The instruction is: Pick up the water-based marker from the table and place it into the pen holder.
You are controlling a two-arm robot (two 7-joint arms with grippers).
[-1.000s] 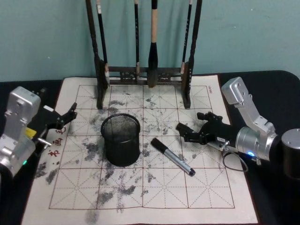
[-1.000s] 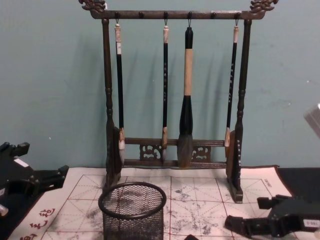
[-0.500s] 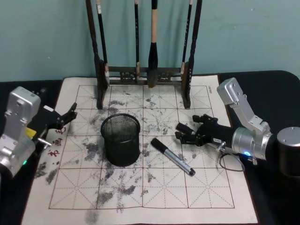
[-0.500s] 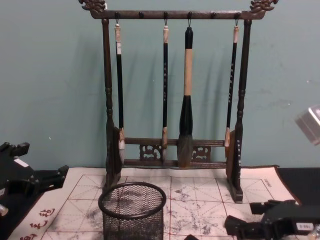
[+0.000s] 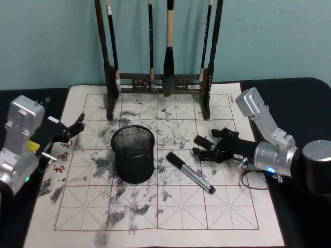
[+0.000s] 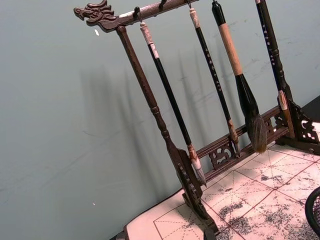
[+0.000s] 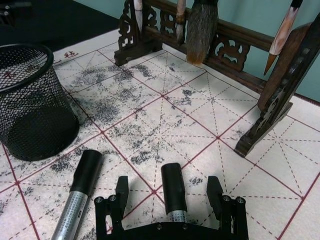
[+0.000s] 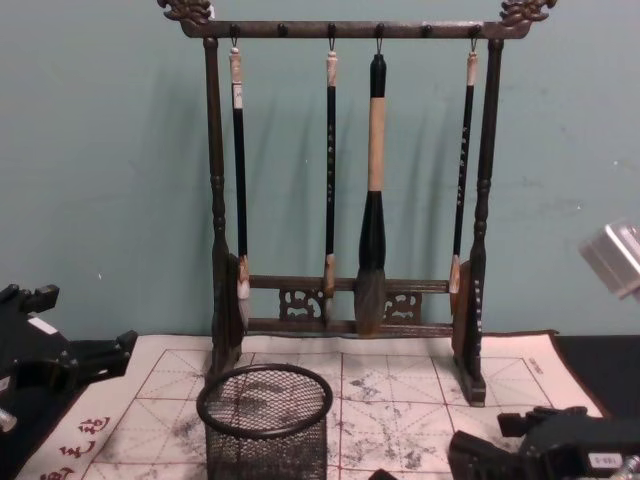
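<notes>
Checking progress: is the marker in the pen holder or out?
Out. The marker lies flat on the paper mat beside the pen holder; the open right claw hovers near it, left claw parked aside.

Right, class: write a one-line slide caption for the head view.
Open right gripper poised beside the marker on an ink-stained grid mat, mesh pen holder nearby, left gripper parked at left.
</notes>
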